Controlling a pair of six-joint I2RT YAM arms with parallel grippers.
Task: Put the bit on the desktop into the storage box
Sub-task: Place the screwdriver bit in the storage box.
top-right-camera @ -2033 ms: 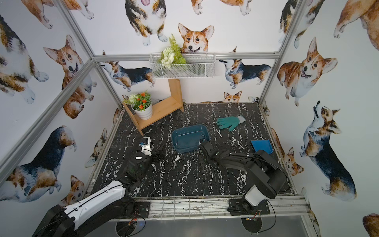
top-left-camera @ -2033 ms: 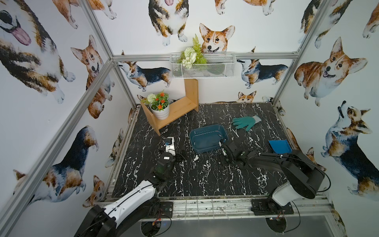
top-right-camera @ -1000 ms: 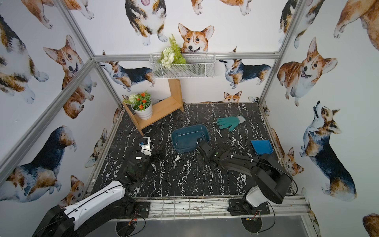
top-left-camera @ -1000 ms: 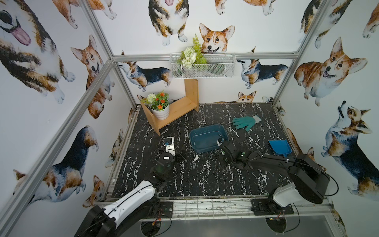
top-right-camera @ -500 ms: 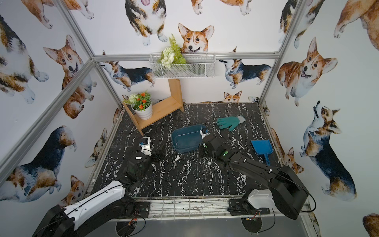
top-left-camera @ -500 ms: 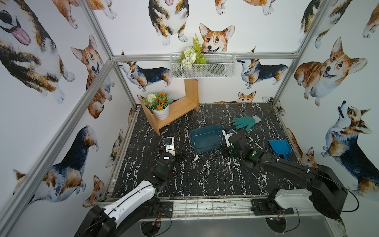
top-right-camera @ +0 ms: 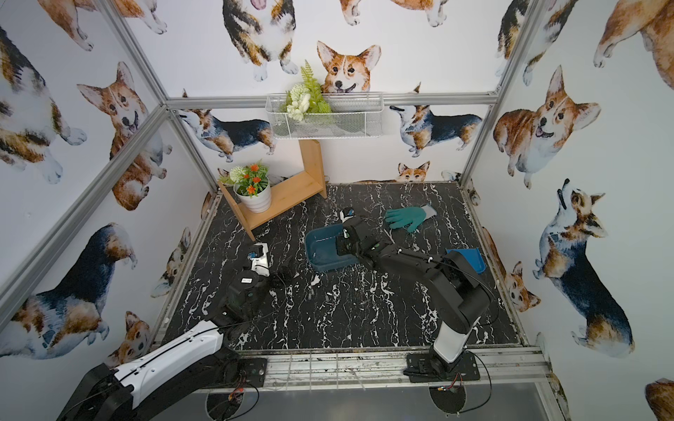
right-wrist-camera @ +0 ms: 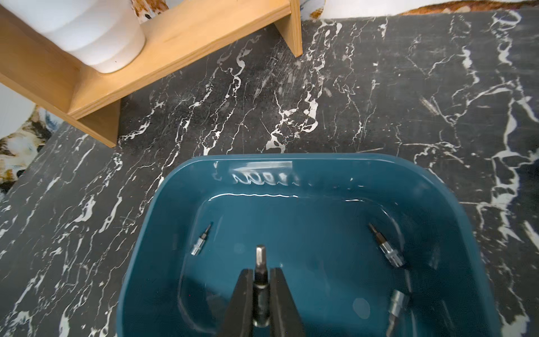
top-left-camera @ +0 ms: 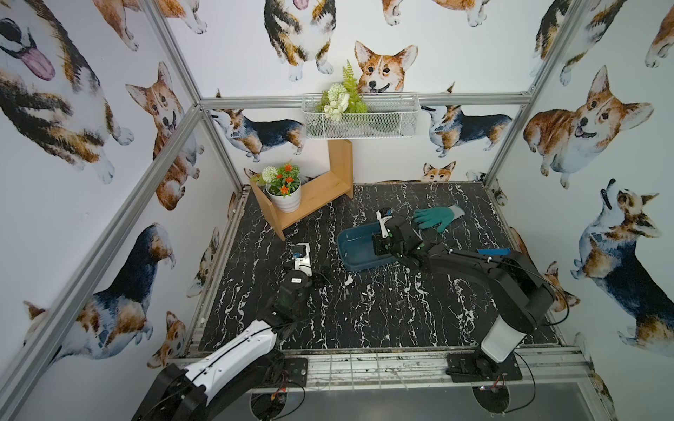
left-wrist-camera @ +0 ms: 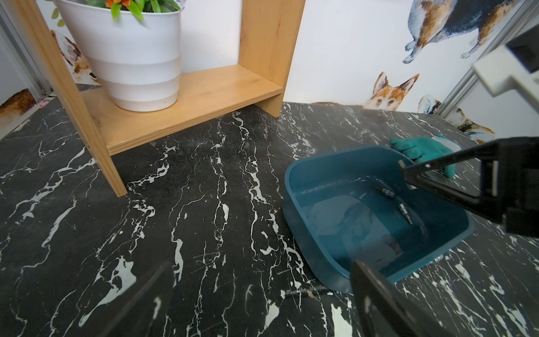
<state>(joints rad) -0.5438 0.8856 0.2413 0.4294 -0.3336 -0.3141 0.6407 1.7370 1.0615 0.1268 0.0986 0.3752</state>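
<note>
Right gripper [right-wrist-camera: 261,273] pinches a bit [right-wrist-camera: 260,256] by its shank above the storage box [right-wrist-camera: 335,159]; small, rigid, smooth metal, probably slippery. Left gripper [left-wrist-camera: 262,264] stands wide, empty.

On the black, white-veined desktop [top-left-camera: 364,328], a dark teal storage box [right-wrist-camera: 291,160] with rounded corners, open side up, near the middle and toward the back. Pinched between the closed fingers of the right gripper [right-wrist-camera: 260,272], a grey hex-tipped bit [right-wrist-camera: 260,256], tip pointing outward, above the box's floor. Lying loose on that floor, three more silvery bits [right-wrist-camera: 386,251], two close together at the right, one apart at the left.
</note>
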